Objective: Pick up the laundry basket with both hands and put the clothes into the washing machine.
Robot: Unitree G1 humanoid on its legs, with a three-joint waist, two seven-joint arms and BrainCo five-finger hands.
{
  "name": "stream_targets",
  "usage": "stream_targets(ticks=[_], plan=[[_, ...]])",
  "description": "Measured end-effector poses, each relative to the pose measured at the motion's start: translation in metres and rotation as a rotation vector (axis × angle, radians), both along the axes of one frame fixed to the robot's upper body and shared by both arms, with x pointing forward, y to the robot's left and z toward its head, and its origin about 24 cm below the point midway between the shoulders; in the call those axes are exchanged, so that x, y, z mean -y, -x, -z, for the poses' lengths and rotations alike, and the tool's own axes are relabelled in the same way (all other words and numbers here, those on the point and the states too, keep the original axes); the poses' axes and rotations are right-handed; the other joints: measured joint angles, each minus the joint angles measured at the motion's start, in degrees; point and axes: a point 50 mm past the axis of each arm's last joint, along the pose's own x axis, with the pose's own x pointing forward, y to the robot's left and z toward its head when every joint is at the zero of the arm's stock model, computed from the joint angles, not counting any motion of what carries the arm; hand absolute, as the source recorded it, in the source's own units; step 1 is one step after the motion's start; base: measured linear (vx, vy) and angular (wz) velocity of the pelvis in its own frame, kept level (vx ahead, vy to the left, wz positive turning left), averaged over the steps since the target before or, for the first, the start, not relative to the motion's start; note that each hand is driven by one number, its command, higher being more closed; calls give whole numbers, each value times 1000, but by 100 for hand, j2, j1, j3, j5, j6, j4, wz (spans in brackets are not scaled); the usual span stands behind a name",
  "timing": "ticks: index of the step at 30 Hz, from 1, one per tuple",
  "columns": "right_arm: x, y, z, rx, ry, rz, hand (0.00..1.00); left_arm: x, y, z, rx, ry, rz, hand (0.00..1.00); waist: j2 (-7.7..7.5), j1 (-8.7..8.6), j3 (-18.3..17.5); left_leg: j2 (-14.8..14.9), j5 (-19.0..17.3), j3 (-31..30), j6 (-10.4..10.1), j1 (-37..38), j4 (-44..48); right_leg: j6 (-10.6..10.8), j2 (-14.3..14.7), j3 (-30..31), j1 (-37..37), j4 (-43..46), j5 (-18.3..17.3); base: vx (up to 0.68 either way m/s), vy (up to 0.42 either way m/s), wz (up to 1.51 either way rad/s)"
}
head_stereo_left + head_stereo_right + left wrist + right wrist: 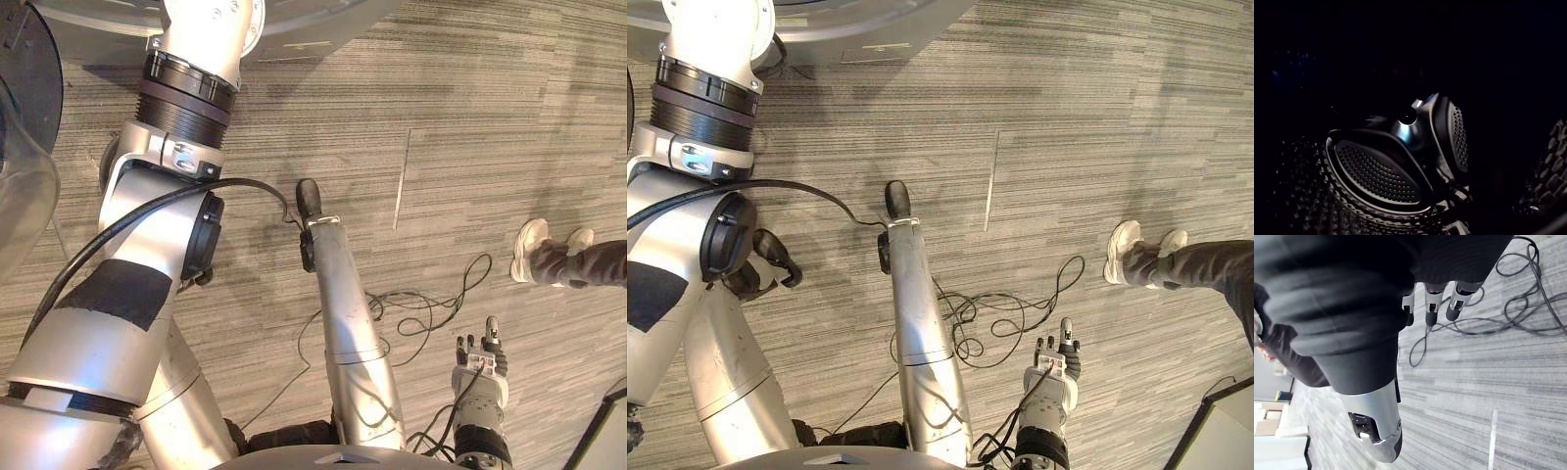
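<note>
Reaching up from the lower left, the left arm [201, 39] runs to the washing machine [323, 20], whose grey rounded front stands on the floor [490, 117] straight ahead of the robot. A clear curved pane [20, 186], which looks like the machine's door, stands at its left side. The left wrist view looks into the dark drum, where two perforated lifters [1376, 171] sit against the dotted wall. The left hand is hidden in there with its fingers spread open, and I cannot tell whether clothes lie in that dark. The right hand [479, 377] hangs low at the robot's right side above the grey striped carpet. Its fingers [1431, 303] are straight, side by side and holding nothing, with the thumb [1378, 431] apart from them. A person's white shoe [534, 250] and dark trouser leg [593, 264] are on the floor to the right, well apart from that hand.
</note>
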Motion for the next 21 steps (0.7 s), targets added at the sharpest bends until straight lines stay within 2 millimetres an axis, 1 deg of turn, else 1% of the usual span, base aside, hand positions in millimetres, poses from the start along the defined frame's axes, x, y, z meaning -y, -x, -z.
stream_targets(ticks=[2,3,5,6,7,8,9,11,12,13,14,15,16,17,18,19,21], plan=[[-2,-1,0,0,-1,-7,0,-3,-3,5,-14,11,-1,0,0,2,0,0,0,-9,0,0,3,-1,-1,-5,7,5,0,-34,35,1],[-4,-1,1,0,-6,-9,0,-6,-7,11,-24,15,-9,0,0,6,0,-1,2,-22,-1,0,4,-2,-1,-15,17,8,-1,-34,31,2],[-8,-3,2,-3,-12,-23,0,-12,-17,26,-62,8,-21,0,0,26,0,-4,6,-39,-4,2,4,-2,-5,-27,32,13,-1,-37,34,3],[-10,-3,3,-2,-17,-26,0,-15,-25,37,-99,-2,-29,0,0,42,0,-5,10,-40,0,2,4,-2,-6,-28,35,16,-1,-20,18,4],[-13,-3,5,-2,-27,-29,0,-19,-41,60,-190,-34,-53,0,0,61,0,-7,22,-47,7,2,4,-1,-11,-35,46,21,-2,-7,6,4],[-15,-4,5,-3,-29,-35,0,-21,-48,71,-234,-44,-59,0,0,70,0,-9,24,-55,7,6,5,0,-12,-38,55,22,-3,0,0,4],[-17,-5,6,-8,-29,-49,0,-23,-57,89,-294,-66,-61,0,0,84,0,-11,27,-67,6,11,5,2,-14,-45,70,22,-4,0,0,5],[-26,-6,12,-36,-42,-88,0,-28,-75,144,-460,-108,-66,0,0,118,0,-32,37,-109,-1,38,7,-1,-33,-69,116,64,-43,-3,2,11],[-28,-6,13,-42,-45,-98,0,-29,-78,159,-506,-131,-72,0,0,125,0,-42,40,-123,-3,51,8,-11,-45,-83,131,82,-61,-17,7,17],[-33,-7,16,-54,-53,-118,0,-32,-83,189,-589,-165,-80,0,0,142,0,-63,45,-152,-13,91,7,-29,-84,-128,172,119,-92,-23,8,14],[-35,-6,19,-67,-59,-127,0,-34,-85,203,-629,-178,-78,0,0,151,0,-74,47,-164,-17,119,5,-44,-101,-150,202,133,-106,-31,4,17],[-38,-6,21,-80,-64,-146,0,-37,-87,230,-705,-225,-86,0,-1,167,-2,-99,59,-194,-38,173,-14,-62,-113,-170,264,151,-130,-49,-10,15],[-40,-6,23,-89,-67,-155,0,-39,-86,253,-767,-260,-90,0,-3,181,-3,-114,64,-194,-46,229,-38,-74,-123,-171,304,167,-155,-54,-15,14],[-41,-6,24,-92,-67,-161,0,-41,-86,262,-794,-270,-92,0,-4,188,-4,-120,66,-191,-50,252,-56,-87,-129,-171,319,167,-166,-63,-23,12],[-43,-6,25,-103,-68,-174,0,-41,-84,275,-831,-308,-94,0,-6,204,-6,-133,94,-184,-62,283,-105,-108,-142,-175,337,154,-179,-56,-24,7],[-45,-6,28,-120,-73,-189,0,-42,-83,285,-857,-343,-100,0,-9,220,-8,-132,109,-188,-82,313,-124,-125,-143,-188,355,158,-186,-54,-25,5],[-48,-5,31,-132,-80,-197,0,-43,-83,293,-882,-399,-119,0,-10,221,-8,-132,130,-185,-115,359,-164,-142,-140,-189,378,156,-186,-44,-27,1]])
